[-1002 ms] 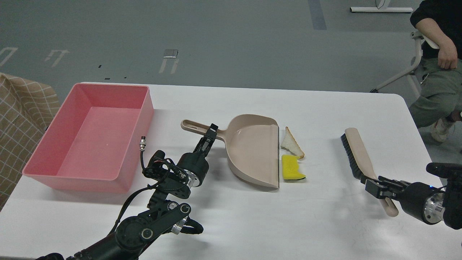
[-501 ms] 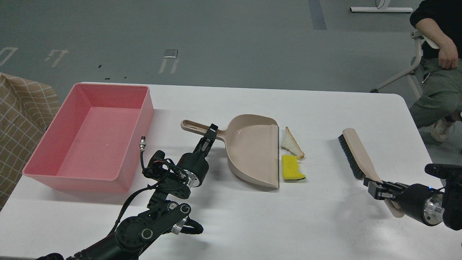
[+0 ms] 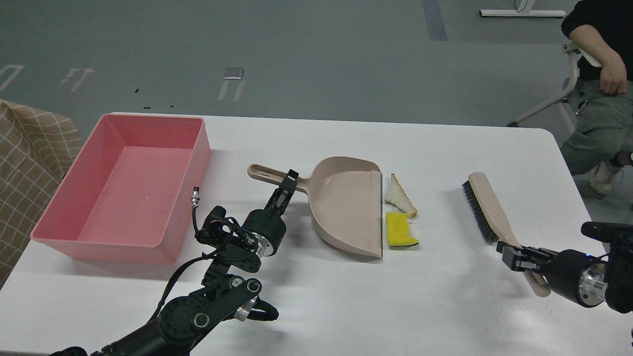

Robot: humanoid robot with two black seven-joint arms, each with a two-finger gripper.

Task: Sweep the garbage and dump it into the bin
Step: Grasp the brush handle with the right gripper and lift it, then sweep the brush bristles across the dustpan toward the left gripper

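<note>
A triangular bread slice (image 3: 398,196) and a yellow sponge with green backing (image 3: 399,231) lie on the white table just right of the beige dustpan's (image 3: 346,205) open lip. My left gripper (image 3: 288,184) is shut on the dustpan's handle near the pan. My right gripper (image 3: 514,257) is shut on the handle of a beige brush with black bristles (image 3: 482,205), resting on the table to the right of the garbage. The pink bin (image 3: 126,183) stands at the left, empty.
A person (image 3: 598,84) sits on a chair beyond the table's right far corner. A checked beige cloth (image 3: 29,163) lies left of the bin. The table's (image 3: 316,291) front edge is near my arms.
My right gripper has shifted the brush slightly left and away. The left gripper and dustpan have not moved. The garbage has not moved.
</note>
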